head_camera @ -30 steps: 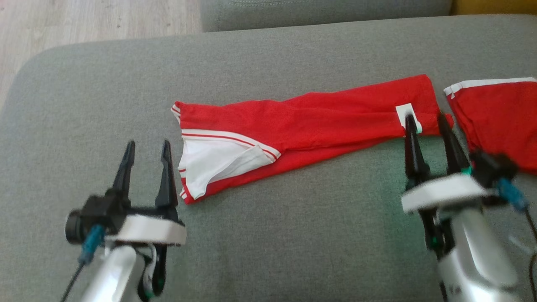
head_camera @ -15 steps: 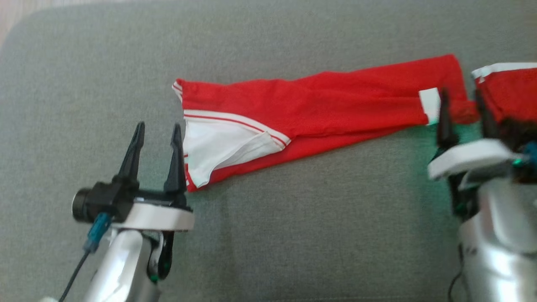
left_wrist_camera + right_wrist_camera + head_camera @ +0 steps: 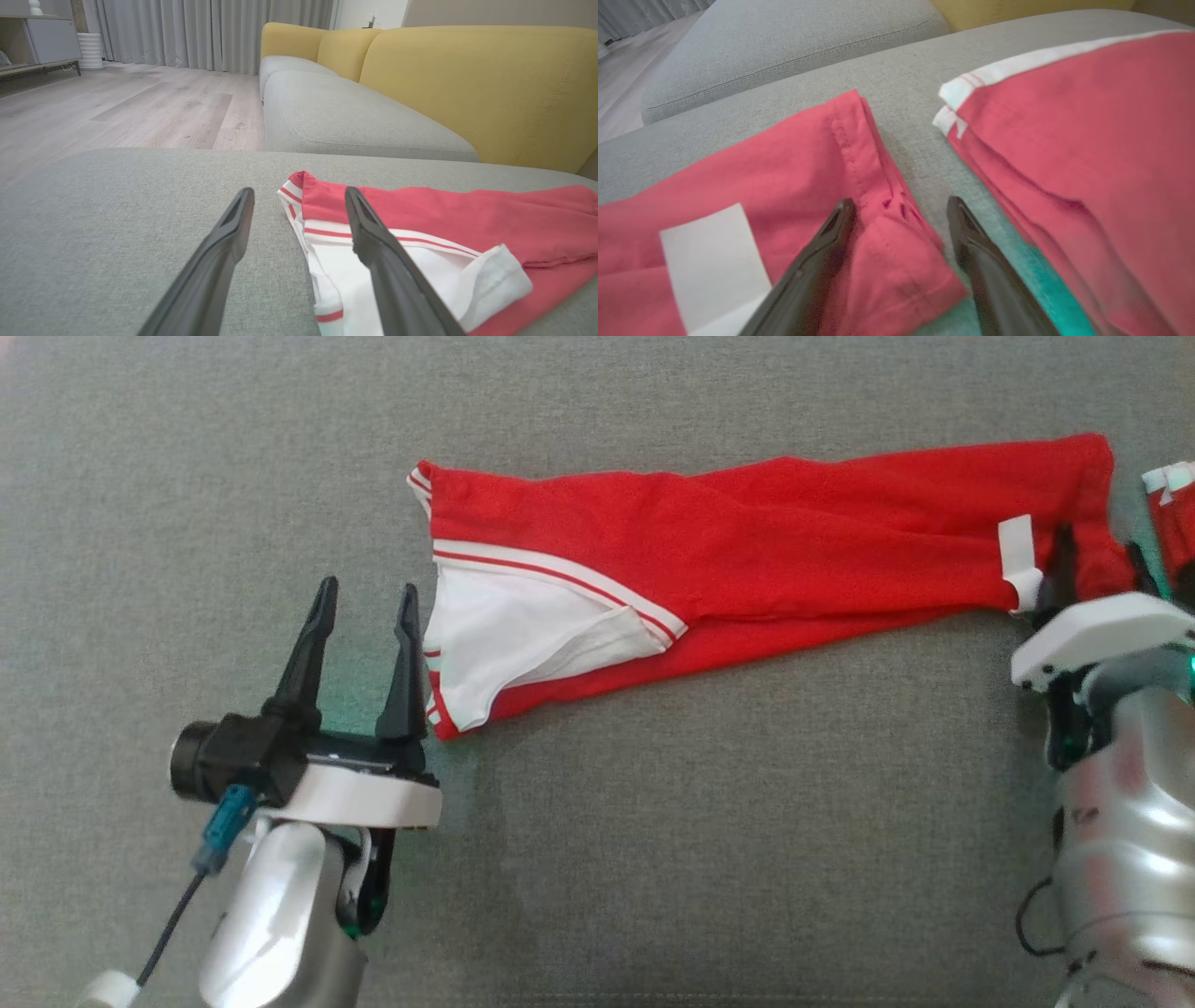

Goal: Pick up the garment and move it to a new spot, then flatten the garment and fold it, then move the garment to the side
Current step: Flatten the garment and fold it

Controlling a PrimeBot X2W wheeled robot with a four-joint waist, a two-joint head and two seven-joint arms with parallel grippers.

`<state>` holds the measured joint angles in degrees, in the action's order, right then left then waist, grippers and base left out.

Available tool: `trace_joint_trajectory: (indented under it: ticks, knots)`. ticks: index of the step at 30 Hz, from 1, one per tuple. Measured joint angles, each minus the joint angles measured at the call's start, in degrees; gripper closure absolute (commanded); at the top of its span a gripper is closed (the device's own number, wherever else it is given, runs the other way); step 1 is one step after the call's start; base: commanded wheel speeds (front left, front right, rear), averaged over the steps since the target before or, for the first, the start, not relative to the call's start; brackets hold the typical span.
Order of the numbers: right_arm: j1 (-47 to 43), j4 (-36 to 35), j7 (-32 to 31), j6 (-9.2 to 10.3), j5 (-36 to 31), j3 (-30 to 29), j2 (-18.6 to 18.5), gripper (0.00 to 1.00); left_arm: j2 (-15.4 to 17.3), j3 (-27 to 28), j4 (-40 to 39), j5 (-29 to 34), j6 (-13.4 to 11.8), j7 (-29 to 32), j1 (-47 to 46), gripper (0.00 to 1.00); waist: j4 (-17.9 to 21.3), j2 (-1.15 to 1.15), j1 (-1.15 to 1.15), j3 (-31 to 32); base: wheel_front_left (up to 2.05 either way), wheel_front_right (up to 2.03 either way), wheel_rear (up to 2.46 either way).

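Observation:
A red garment (image 3: 747, 541) with white striped trim lies folded into a long strip across the grey cushion (image 3: 653, 821). Its white-lined end (image 3: 420, 270) points left, and a white tag (image 3: 1018, 560) sits near its right end. My left gripper (image 3: 366, 599) stands open just left of the white end, its right finger (image 3: 373, 242) over the striped edge. My right gripper (image 3: 1100, 549) is open at the strip's right end, and the red hem corner (image 3: 896, 252) lies between its fingers.
A second red garment (image 3: 1087, 154) with a white band lies just right of the strip's end. A yellow-backed sofa (image 3: 467, 84) and a wooden floor (image 3: 117, 107) lie beyond the cushion.
The camera has tipped down and the whole picture has shifted. My right gripper has moved forward over the strip's right end, and my left gripper has closed in on the white edge.

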<state>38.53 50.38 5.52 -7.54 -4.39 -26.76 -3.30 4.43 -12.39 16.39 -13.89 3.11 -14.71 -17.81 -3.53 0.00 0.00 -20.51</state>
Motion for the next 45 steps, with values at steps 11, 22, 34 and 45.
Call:
trace_joint_trajectory:
  ticks: [11, 22, 34, 45]
  knots:
    - [1.9, 5.4, 4.9, 0.00, -3.0, 2.1, 0.1, 1.00, -1.2, 2.7, 0.5, 1.9, 1.0, 0.0, -0.9, 0.00, 2.5, 0.00, 0.00, 2.2, 0.00, 0.00, 0.00]
    - [1.4, -2.3, 3.4, 0.00, -3.7, -0.4, -7.1, 1.00, -1.5, 3.5, 1.2, 1.9, 1.9, 0.0, 1.7, 0.00, 4.2, 0.00, -0.01, 8.2, 0.00, 0.00, 0.00]
    - [-2.8, -14.0, -1.6, 0.00, 3.7, 14.3, -0.8, 1.00, -1.6, 4.0, 1.5, 1.8, 2.0, 0.0, 4.3, 0.00, 2.5, 0.00, -0.01, 13.5, 0.00, 0.00, 0.00]
    - [-4.6, -19.5, -4.8, 0.00, 18.2, 36.9, -0.5, 1.00, -1.7, 3.0, 1.5, 1.6, 2.0, 0.0, 4.1, 0.00, -3.1, 0.00, -0.01, 13.0, 0.00, 0.00, 0.00]
